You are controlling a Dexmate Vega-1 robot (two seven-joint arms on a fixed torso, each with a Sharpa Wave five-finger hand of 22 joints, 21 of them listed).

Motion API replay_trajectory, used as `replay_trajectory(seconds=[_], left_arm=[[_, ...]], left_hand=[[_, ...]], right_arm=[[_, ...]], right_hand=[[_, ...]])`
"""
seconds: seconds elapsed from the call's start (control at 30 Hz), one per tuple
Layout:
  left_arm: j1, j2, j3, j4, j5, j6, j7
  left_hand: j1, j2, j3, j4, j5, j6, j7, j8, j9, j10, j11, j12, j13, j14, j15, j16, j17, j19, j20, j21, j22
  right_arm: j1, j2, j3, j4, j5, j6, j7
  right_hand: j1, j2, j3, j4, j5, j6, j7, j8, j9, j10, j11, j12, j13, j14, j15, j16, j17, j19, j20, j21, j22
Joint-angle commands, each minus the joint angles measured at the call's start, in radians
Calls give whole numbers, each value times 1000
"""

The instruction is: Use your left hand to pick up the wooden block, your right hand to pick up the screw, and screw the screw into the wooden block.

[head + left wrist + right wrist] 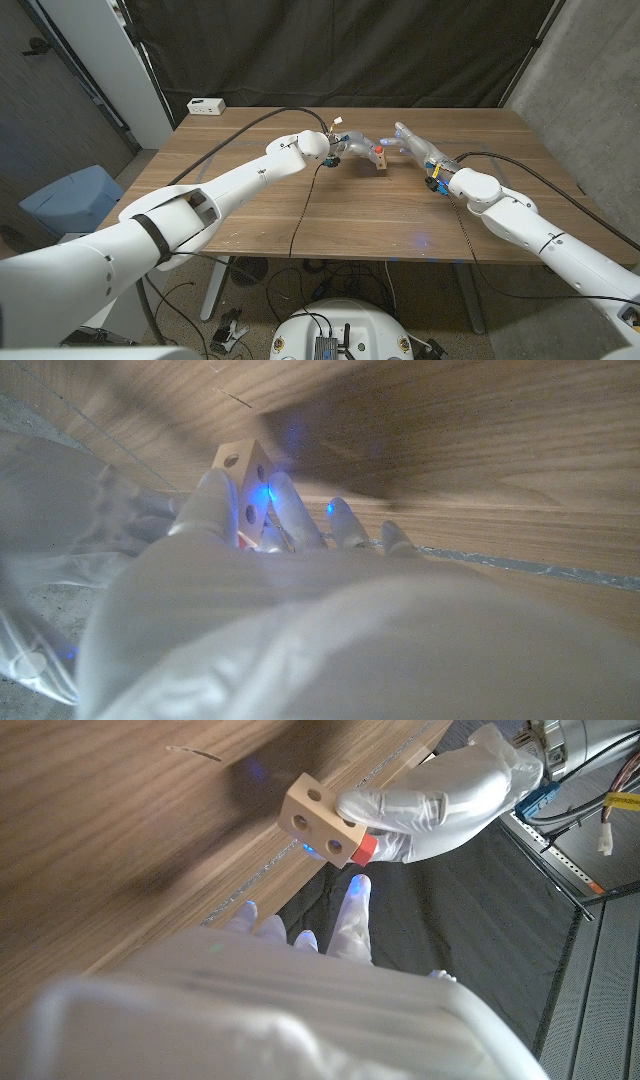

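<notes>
My left hand grips the wooden block near the middle of the table's far half, holding it a little above the wood. The block is pale, with round holes in its faces. A red screw head sticks out of one face, next to the left hand's fingers. In the left wrist view my thumb and index finger pinch the block. My right hand is just right of the block, fingers stretched toward it and spread, holding nothing; its fingertips stop short of the block.
A white socket box lies at the table's far left corner. A black cable runs across the table from the left arm toward the front edge. A blue bin stands on the floor at the left. Dark curtains hang behind the table.
</notes>
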Motion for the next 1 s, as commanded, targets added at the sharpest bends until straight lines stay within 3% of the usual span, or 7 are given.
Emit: replay_trajectory(seconds=[0.03,1.0], left_arm=[[-3,-2,0,9,-2,-8,-1],[-1,0,-1,4,0,-9,0]], left_hand=[[6,8,7,2,5,29,17,6,2,7,0,-1,4,5,-48,4,3,4,3,4,4],[5,9,8,2,5,27,16,6,2,7,-1,-2,4,5,-48,4,3,4,2,4,4]], right_arm=[[11,9,-12,9,1,-3,11],[-10,4,-3,-6,12,0,0]], right_hand=[[2,5,-6,0,6,-1,0,-2,3,-50,1,-1,3,-165,1,2,5,-7,0,-1,1],[4,9,-12,0,10,3,1,1,3,-49,0,2,3,-162,0,4,4,-5,-2,1,1]])
